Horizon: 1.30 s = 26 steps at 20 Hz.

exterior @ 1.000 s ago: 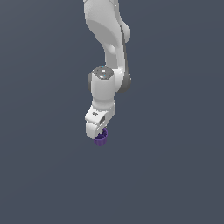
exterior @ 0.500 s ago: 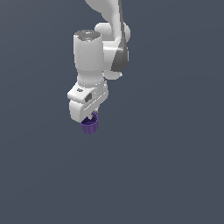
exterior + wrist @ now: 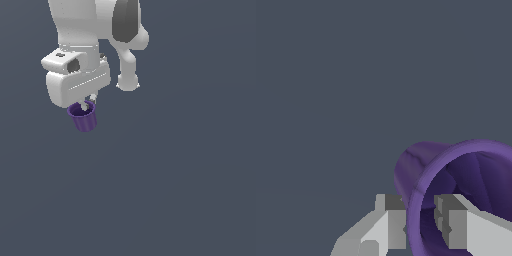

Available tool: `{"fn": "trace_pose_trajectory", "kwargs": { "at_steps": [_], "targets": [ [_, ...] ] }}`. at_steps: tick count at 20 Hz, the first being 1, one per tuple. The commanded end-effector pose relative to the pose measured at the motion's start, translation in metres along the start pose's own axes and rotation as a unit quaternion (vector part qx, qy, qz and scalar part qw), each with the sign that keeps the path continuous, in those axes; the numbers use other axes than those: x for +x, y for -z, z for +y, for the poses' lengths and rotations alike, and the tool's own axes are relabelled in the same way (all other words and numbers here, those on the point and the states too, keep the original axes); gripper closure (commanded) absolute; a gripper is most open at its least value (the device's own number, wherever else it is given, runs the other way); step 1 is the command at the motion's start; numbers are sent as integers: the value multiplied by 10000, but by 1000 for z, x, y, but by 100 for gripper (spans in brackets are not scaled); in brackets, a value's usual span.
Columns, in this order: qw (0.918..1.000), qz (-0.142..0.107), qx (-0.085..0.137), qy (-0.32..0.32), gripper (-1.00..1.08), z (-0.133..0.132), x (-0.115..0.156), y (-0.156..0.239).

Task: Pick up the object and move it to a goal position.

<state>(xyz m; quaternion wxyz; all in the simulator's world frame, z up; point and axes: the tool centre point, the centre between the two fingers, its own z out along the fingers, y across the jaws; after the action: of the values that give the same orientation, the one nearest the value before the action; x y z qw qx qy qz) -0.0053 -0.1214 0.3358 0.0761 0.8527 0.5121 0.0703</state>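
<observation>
The small dark purple cup [image 3: 84, 116] hangs from my gripper [image 3: 88, 107] in the upper left of the exterior view. It is upright, slightly tilted, with its rim up. The white hand hides most of the fingers there. In the wrist view the gripper [image 3: 421, 220] is shut on the cup's rim: one finger [image 3: 390, 225] is outside the wall and the other finger [image 3: 456, 225] is inside the cup [image 3: 421, 170]. The cup is held in the air, with nothing under it in view.
The white arm with its dark joint cover [image 3: 125, 20] fills the upper part of the exterior view. Behind everything is a plain dark grey-blue background [image 3: 190, 175]. No goal marker shows.
The arm has swung toward the camera and to the exterior view's left, carrying the cup with it. Arm and cup now look much larger. The grip on the cup is unchanged.
</observation>
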Motion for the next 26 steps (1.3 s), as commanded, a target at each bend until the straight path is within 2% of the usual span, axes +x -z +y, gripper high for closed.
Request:
{"fn": "trace_pose_trajectory", "kwargs": {
  "at_steps": [1,8,13,19,26],
  "targets": [
    [10000,6,-3,4,108,7,-9,28],
    [10000,0,-5,-7,108,28,-32,99],
    [10000,-8,-7,-15,108,40,-45,136],
    [10000,-14,-8,-22,108,50,-54,162],
    [10000,-18,-8,-25,108,54,-57,173]
  ]
}}
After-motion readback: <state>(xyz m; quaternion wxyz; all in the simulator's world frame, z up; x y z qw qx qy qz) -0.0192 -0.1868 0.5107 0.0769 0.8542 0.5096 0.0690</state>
